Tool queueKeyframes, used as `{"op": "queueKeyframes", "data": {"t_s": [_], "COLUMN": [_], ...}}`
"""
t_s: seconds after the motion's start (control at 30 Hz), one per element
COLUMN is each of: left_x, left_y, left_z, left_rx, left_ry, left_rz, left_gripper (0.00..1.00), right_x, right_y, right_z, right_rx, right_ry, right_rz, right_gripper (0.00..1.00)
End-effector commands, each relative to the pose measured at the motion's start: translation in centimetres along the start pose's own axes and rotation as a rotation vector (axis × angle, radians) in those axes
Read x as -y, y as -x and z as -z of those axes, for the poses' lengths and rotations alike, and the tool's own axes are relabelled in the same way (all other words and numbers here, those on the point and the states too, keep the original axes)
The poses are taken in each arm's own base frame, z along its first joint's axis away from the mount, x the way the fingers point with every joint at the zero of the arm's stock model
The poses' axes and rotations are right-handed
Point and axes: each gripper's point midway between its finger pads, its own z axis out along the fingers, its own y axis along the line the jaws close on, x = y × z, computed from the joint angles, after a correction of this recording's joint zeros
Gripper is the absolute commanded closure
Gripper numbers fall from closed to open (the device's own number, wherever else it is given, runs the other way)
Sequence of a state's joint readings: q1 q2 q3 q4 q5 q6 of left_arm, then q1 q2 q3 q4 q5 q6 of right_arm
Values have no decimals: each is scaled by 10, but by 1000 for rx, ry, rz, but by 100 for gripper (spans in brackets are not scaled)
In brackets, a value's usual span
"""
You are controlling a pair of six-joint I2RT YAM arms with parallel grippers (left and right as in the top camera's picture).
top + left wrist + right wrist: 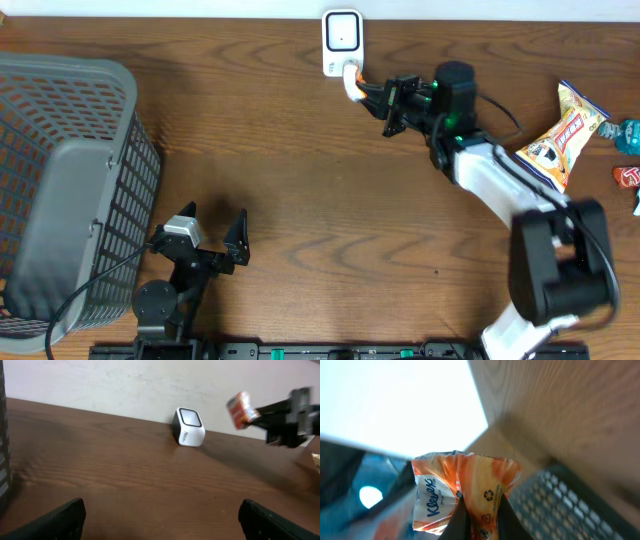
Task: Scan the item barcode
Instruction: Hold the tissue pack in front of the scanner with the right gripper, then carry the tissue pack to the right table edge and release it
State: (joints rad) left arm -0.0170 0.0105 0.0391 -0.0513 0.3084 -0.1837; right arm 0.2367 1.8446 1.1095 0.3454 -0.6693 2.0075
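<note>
Dark wood-grain table, plain off-white wall behind, even light.

The table is recorded as mid-brown, streaked with darker wavy grain. The scanner is noted as white, its face rimmed in dark. The tissue packet is marked orange and white, lettered in blue. The basket is noted as grey, latticed. The snack bag is printed yellow, white and red. The left claw is finished in black.

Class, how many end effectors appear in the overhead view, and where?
2. The left end effector is near the basket; the right end effector holds a tissue pack by the scanner. None hidden.
</note>
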Motion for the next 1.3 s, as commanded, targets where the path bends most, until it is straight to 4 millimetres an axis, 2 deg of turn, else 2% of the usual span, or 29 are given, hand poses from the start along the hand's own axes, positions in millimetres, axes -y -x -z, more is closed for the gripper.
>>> {"op": "queueKeyframes", "data": {"t_s": [0.0,0.07,0.2,0.3,0.37,0.53,0.7,0.8,0.9,1.03,1.17,1.27], "left_x": [-2,-2,-2,-2,-2,-2,-2,-2,-2,-2,-2,-2], "left_y": [-15,-15,-15,-15,-15,-15,-15,-15,-15,-15,-15,-15], "left_z": [-1,-1,-1,-1,-1,-1,-1,-1,-1,-1,-1,-1], "left_rx": [-43,-43,-43,-43,-43,-43,-43,-43,-43,-43,-43,-43], "left_ry": [2,3,2,3,3,3,3,2,3,3,3,3], "left_rz": [12,12,12,12,12,12,12,12,12,12,12,12], "left_gripper": [2,2,2,2,2,2,2,2,2,2,2,2], "right_x": [-19,-38,-64,-69,-64,-64,-64,-70,-76,-92,-114,-122], "right_y": [35,47,65,75,85,99,100,102,92,77,57,55], "right_z": [-29,-54,-84,-103,-111,-119,-119,-118,-115,-89,-28,41], "right_rx": [72,56,43,46,72,108,111,138,115,142,230,420], "right_ry": [41,59,93,65,21,20,19,29,14,-47,-135,-244], "right_rz": [-42,-25,0,-19,-57,-68,-33,170,346,456,533,540], "right_gripper": [98,98,98,98,98,98,98,98,99,98,98,98]}}
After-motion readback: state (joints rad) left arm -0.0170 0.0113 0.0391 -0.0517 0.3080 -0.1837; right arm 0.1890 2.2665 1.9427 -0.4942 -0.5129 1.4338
